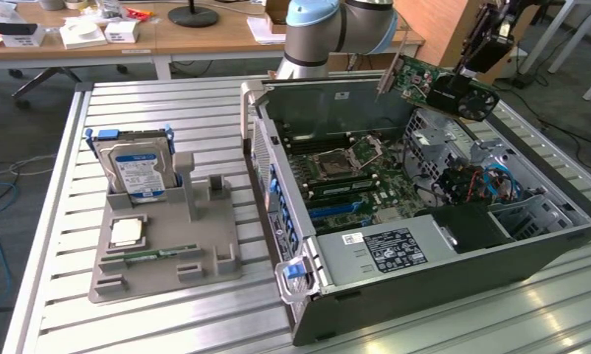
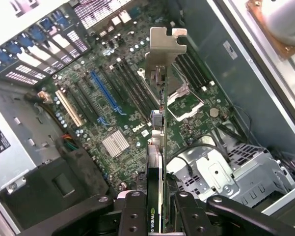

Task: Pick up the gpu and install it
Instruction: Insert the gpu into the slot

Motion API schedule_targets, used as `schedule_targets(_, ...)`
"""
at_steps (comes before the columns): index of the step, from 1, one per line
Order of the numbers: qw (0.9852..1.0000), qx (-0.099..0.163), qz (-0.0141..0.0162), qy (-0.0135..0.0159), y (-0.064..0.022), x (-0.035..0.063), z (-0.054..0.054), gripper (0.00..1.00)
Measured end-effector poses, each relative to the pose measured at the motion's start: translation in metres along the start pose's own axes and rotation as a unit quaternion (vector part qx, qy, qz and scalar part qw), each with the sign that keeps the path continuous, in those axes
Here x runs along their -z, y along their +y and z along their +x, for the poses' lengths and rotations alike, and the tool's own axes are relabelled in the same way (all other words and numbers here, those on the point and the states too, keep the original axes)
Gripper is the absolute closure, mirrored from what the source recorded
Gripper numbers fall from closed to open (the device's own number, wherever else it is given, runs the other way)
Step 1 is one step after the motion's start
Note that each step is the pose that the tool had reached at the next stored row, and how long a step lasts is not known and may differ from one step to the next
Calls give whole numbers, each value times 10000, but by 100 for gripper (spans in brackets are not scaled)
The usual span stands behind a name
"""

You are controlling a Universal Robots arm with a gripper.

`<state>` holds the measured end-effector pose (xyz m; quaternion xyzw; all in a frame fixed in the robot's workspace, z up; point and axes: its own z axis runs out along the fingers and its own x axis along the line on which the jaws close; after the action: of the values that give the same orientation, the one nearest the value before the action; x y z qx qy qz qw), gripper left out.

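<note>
One part of the job looks done and one is left. The gpu is off its resting place and in the air, but it is not yet seated in any slot.

In the exterior view the card hangs tilted above the far rim of the open computer case, toward the exterior view's right. Its silver bracket points to the exterior view's left and its black fan cover faces the camera. It touches neither the case wall nor the motherboard below.

The tool is clenched on the gpu at the end away from the bracket, coming down from above. In the wrist view the gpu shows edge-on like a blade, running straight out from between the two fingers that pinch it, with the bracket at its far tip. Behind it lies the motherboard, whose long blue slot sits off to one side of the card, not in line with it.

On the slatted tabletop beside the case, a grey holder carries an upright hard drive, well apart from the tool.
</note>
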<state>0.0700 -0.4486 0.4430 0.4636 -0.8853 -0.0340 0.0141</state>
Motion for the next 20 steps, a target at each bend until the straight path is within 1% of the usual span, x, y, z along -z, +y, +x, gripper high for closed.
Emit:
schedule_targets(5, 9996, 264, 18, 48, 1, 0, 1, 75)
schedule_targets(10, 9985, 538, 37, 98, 2, 0, 1, 75)
schedule_targets(14, 9970, 761, 51, 138, 3, 0, 2, 75)
schedule_targets(20, 9940, 1073, 76, 200, 5, 0, 3, 75)
